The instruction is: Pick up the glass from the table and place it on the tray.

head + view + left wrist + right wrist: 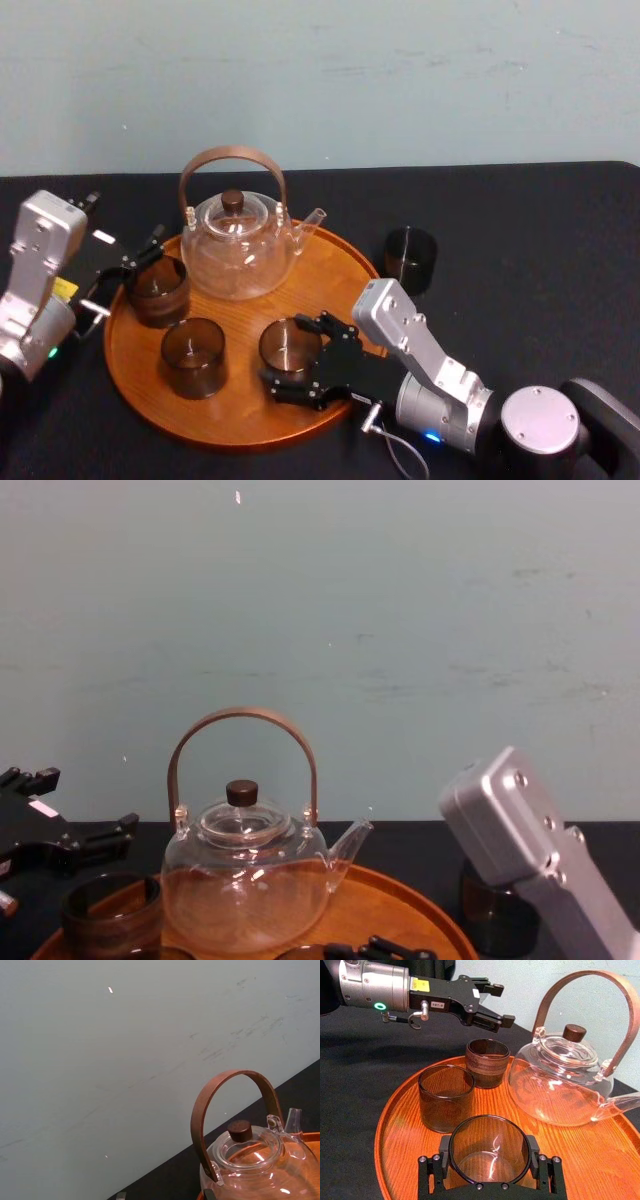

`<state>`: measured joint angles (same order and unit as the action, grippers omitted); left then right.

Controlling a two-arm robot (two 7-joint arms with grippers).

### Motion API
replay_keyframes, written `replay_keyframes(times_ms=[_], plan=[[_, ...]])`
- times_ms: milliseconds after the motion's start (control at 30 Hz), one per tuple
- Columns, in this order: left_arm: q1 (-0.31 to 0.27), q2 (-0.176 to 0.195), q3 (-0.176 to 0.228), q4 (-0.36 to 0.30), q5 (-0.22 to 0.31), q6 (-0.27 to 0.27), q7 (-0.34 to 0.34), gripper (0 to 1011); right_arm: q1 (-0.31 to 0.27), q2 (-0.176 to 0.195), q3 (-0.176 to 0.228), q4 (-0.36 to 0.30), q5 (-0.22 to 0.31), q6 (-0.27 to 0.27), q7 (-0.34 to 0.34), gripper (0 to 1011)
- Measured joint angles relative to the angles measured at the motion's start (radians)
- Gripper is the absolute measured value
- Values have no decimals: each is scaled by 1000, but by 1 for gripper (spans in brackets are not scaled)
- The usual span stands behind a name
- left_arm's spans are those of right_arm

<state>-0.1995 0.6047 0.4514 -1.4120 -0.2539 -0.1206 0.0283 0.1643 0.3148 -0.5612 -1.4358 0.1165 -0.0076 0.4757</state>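
The round orange-brown wooden tray (240, 412) (402, 1130) carries a clear teapot (238, 245) and three dark glasses. My right gripper (292, 362) (490, 1176) reaches over the tray's near edge and is shut on the front right glass (290, 345) (490, 1152), which stands upright on the wood with a finger against each side. One more glass (410, 258) (490, 900) stands on the black table just right of the tray. My left gripper (135, 268) (502, 1005) (85, 805) hovers open just behind the far-left glass (157, 290) (487, 1062).
A third glass (192, 355) (445, 1097) stands on the tray's front left. The teapot's tall brown handle (230, 1085) (240, 725) arches high at the tray's back. A pale wall closes the table's far side; black tabletop lies bare to the right.
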Motion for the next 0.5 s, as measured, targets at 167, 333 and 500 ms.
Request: replay_keyframes(times_ms=[167, 333, 500], plan=[[0, 0, 0, 0, 0, 0, 0, 1001, 5, -2, -5, 7, 0, 0, 2, 908], [0, 0, 0, 0, 0, 0, 0, 1001, 10, -6, -7, 19, 2, 1, 5, 908], [0, 0, 0, 0, 0, 0, 0, 1001, 14, -8, -8, 27, 9, 8, 6, 908]])
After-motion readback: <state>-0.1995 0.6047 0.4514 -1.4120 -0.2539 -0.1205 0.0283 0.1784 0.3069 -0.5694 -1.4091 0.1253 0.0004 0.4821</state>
